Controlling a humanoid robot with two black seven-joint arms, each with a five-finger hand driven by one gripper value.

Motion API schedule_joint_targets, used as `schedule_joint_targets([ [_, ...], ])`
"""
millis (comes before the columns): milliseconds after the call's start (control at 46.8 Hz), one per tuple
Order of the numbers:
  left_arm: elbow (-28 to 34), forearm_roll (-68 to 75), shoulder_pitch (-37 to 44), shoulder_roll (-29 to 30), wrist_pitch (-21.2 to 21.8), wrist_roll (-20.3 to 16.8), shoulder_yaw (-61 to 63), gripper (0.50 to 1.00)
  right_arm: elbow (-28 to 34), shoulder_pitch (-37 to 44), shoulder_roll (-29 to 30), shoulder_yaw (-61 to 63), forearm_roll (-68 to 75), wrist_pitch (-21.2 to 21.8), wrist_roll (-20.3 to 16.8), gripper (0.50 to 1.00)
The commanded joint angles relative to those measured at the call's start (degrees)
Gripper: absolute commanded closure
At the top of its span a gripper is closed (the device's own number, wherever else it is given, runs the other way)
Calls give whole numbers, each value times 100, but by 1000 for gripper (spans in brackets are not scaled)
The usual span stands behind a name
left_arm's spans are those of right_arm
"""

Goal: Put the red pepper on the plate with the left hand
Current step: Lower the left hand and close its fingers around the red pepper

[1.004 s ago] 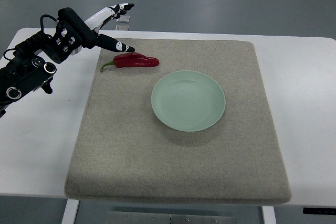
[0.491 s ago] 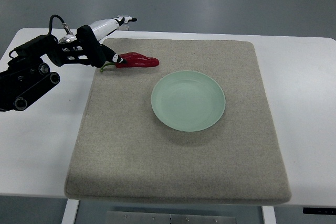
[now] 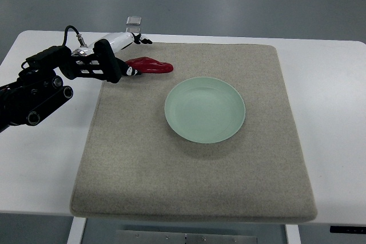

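The pepper (image 3: 150, 65) lies on the mat (image 3: 194, 170) near its far left corner, apart from the empty plate (image 3: 205, 110). Nothing is lifted yet; grasp and carry remain. The left robot hand (image 3: 117, 64) reaches in low over its stem end; whether its fingers grip cannot be told.

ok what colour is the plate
Pale mint green, plain with no pattern; the plate shows clearly in the top view.
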Motion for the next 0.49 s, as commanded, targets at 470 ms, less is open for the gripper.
schedule_joint_targets([
  [470,228,-1,6,-179,193,8,221,797,0,0,0,0,7,-1,0,572],
])
